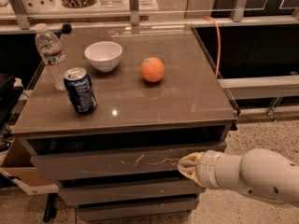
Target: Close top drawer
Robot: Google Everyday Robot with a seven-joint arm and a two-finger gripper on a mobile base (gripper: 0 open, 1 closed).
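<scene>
My gripper [186, 165] sits at lower right, fingers seemingly clenched, its tip against the top drawer [93, 164]. The drawer juts out at lower centre, under the front edge of the cabinet top [187, 101]. Open floor [261, 134] lies to the right. Beyond I see a can [80, 90], orange [152, 69], bowl [103, 56] and bottle [50, 55].

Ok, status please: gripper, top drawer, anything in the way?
Gripper against top drawer front, right of scratch marks. Drawer partly open, dark gap above it. Nothing seen blocking it.
</scene>
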